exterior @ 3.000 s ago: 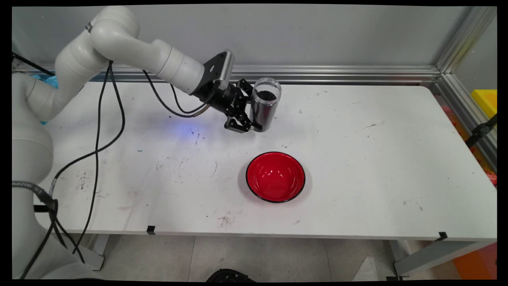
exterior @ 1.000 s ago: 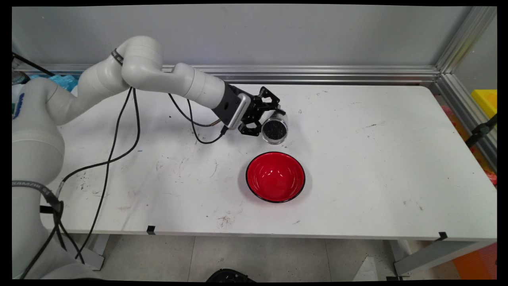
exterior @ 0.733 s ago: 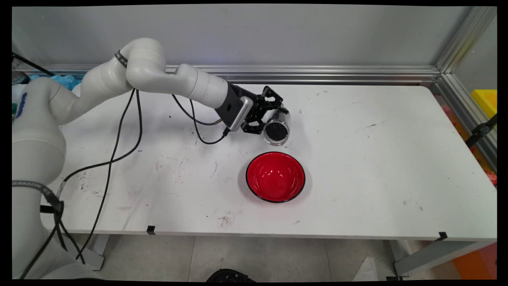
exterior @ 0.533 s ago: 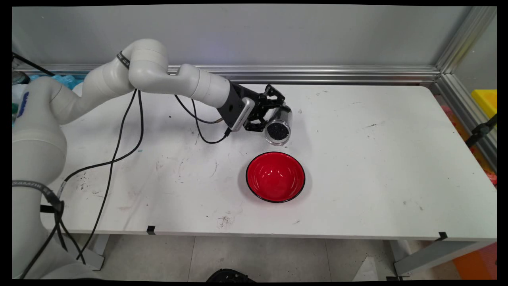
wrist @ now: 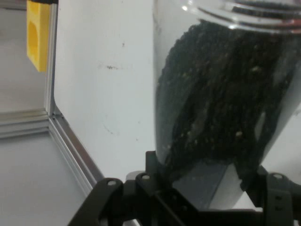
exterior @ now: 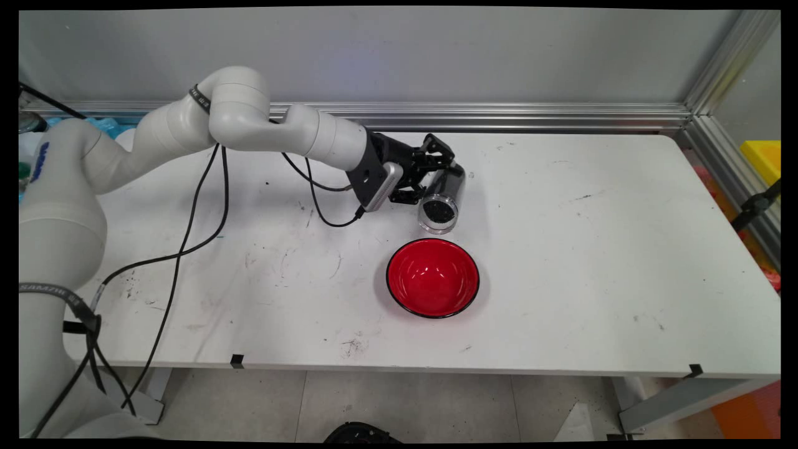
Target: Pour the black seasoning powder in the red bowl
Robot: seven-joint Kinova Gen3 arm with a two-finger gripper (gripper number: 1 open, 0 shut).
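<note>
1. Black two-finger claw (exterior: 436,181) clamped on a clear plastic jar of black granules (exterior: 441,201), jar tipped, mouth toward the camera.
2. Red round bowl with black rim (exterior: 432,277) sits just below the claw on the white table (exterior: 592,249), apart from the jar.

A white table (exterior: 561,249) with rounded far corners, scuffed and flecked with dark marks, stands against a grey wall (exterior: 436,56). An aluminium rail (exterior: 530,115) runs along the wall's foot and turns at the right corner. Two black tape tabs (exterior: 237,360) sit on the near edge. A yellow block (exterior: 762,159) lies beyond the right rail, above a tiled floor (exterior: 405,405)
</note>
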